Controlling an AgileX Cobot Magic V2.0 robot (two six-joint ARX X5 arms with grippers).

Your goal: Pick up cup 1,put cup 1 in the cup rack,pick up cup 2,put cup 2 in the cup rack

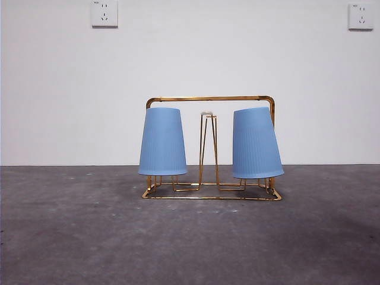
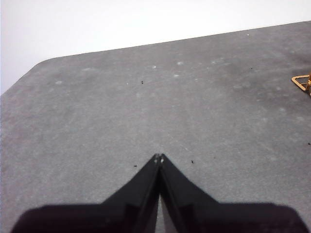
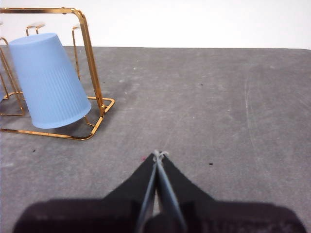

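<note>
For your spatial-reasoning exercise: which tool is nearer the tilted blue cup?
Right. The right tool sits close beside the tilted blue cup; the left tool sees only a corner of the cup rack.

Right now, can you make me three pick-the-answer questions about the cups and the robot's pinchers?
1. Where are the blue cups?
A. lying on the table
B. upside down on the cup rack
C. held by the grippers

2. How many cups?
A. one
B. two
C. three

3. The right gripper's jaws are:
A. shut
B. wide open
C. clamping a cup

Answers:
1 B: the left cup and right cup sit inverted on the gold cup rack.
2 B: two show.
3 A: right gripper tips meet, empty; left gripper too.
</note>
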